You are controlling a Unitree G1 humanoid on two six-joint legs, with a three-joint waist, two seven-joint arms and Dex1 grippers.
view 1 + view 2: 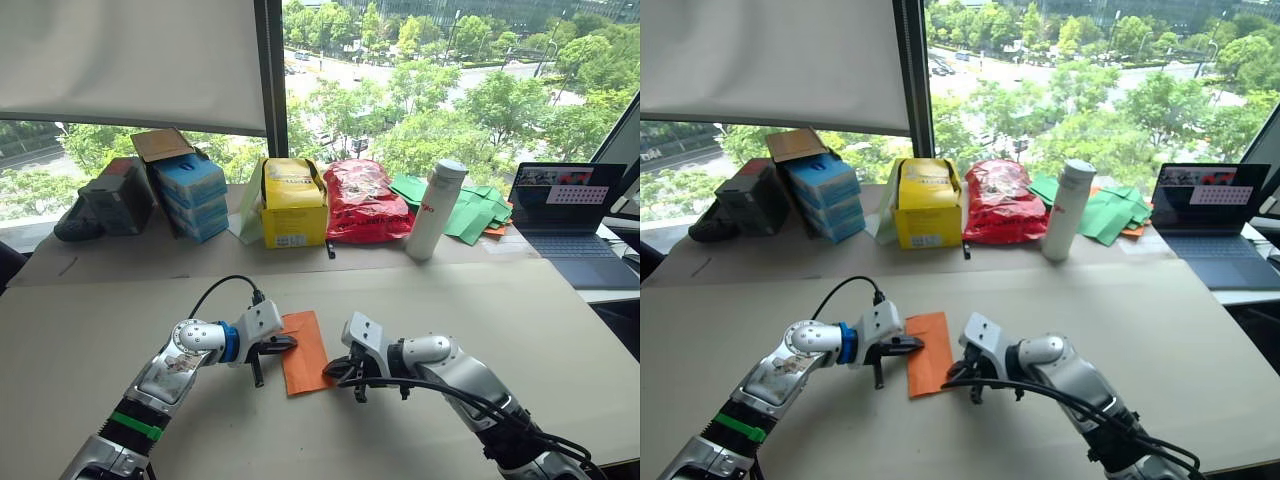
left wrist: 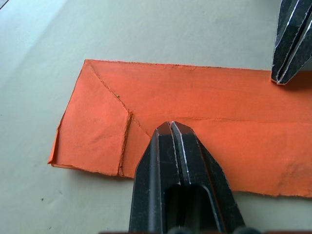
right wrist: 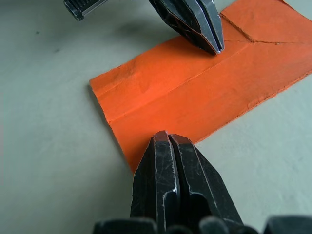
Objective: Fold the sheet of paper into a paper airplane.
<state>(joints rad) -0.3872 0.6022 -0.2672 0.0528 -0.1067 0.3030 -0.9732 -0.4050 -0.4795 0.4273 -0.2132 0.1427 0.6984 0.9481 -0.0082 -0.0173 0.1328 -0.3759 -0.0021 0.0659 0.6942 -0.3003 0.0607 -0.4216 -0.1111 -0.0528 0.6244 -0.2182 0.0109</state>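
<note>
On the far left of the desk [image 1: 90, 330] edge by the window we see a dark bag [image 1: 105, 205], then blue boxes [image 1: 190, 195] with a cardboard flap. Nearer us, our left gripper [image 1: 283, 343] has its jaws clenched on nothing, tips pressed down onto the sheet of paper [image 1: 305, 352], which lies flat on the desk between our two arms as a long folded strip. The left wrist view shows a diagonal crease and a folded corner at one end, so we judge the nose folds begun and the airplane far from finished. The tip sits near the middle crease, likely to pin the layers and sharpen the fold. Our right gripper [image 1: 333, 368], jaws also clenched and empty, is moving at the strip's opposite edge. Behind, moving right: a yellow box [image 1: 293, 205], a red crinkly bag [image 1: 362, 200], a white bottle [image 1: 437, 210], green papers [image 1: 470, 208] and a laptop [image 1: 570, 220].
</note>
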